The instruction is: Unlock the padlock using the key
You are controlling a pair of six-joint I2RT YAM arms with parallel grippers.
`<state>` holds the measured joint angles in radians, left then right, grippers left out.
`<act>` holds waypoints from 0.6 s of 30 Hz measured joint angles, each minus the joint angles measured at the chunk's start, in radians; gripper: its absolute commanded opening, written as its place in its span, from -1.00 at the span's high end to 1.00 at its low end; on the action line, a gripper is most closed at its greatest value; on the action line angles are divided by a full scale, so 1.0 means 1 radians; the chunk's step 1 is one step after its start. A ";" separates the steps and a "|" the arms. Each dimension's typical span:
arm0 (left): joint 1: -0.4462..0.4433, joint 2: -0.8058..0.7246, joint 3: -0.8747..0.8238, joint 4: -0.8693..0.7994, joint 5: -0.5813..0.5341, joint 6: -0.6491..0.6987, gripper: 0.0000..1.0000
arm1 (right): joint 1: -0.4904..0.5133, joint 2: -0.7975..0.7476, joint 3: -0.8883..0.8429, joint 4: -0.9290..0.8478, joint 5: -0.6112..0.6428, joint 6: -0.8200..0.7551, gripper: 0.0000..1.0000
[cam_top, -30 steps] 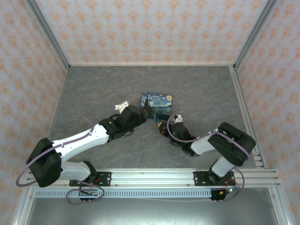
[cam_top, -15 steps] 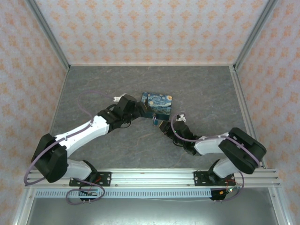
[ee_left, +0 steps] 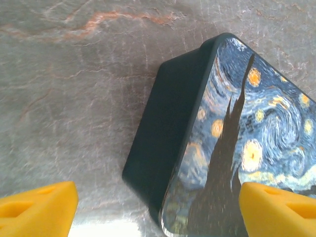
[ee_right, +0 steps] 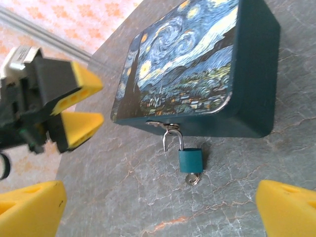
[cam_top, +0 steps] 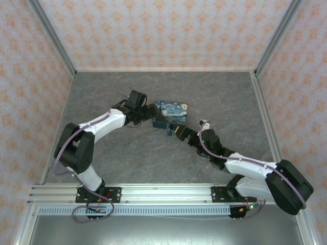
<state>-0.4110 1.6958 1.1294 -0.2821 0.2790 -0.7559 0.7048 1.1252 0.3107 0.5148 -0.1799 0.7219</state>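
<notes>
Orange-patterned walls (cam_top: 163,30) enclose a grey marbled worktop (cam_top: 225,97). Near its centre lies the Starry Night tin (cam_top: 172,112), lid down (contents hidden). The left pincer (ee_right: 98,102), fingers apart, is at the tin's 9 o'clock. The right pincer (ee_right: 158,212), also spread and empty, is at 5 o'clock. The padlock (ee_right: 190,159) hangs from the tin's hasp at 6 o'clock, with a key (ee_right: 193,178) at its base.

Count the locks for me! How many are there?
1. The padlock hangs from the latch on the side of the tin, with a small key at its bottom. Another could hide behind the tin.
</notes>
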 measured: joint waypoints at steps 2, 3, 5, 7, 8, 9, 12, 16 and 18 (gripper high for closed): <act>0.001 0.046 0.029 0.009 0.013 0.014 -0.69 | -0.001 0.009 0.000 0.002 -0.024 -0.005 -0.99; 0.000 0.061 0.037 0.010 0.019 0.019 -0.67 | -0.001 0.017 0.000 0.003 -0.034 -0.006 -0.99; 0.000 0.090 0.048 0.011 0.029 0.025 -0.65 | -0.001 0.040 0.000 0.009 -0.055 -0.005 -0.99; 0.000 0.107 0.048 0.018 0.039 0.024 -0.64 | -0.001 0.063 -0.001 0.018 -0.074 -0.006 -0.99; 0.000 0.108 0.048 0.026 0.040 0.025 -0.64 | -0.001 0.077 -0.001 0.029 -0.082 -0.006 -0.99; 0.000 0.108 0.047 0.028 0.039 0.025 -0.63 | -0.001 0.089 -0.001 0.039 -0.089 -0.011 -0.99; 0.000 0.101 0.024 0.059 0.040 0.025 -0.62 | -0.001 0.118 -0.002 0.084 -0.108 -0.038 -0.99; 0.000 0.068 -0.040 0.111 0.043 0.022 -0.62 | -0.001 0.155 -0.002 0.153 -0.132 -0.086 -0.99; 0.000 0.050 -0.072 0.137 0.048 0.017 -0.61 | -0.002 0.187 0.000 0.181 -0.144 -0.103 -1.00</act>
<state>-0.4107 1.7454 1.0569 -0.1448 0.3267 -0.7391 0.7029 1.3125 0.3107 0.6956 -0.3237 0.6186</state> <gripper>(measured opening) 0.810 0.997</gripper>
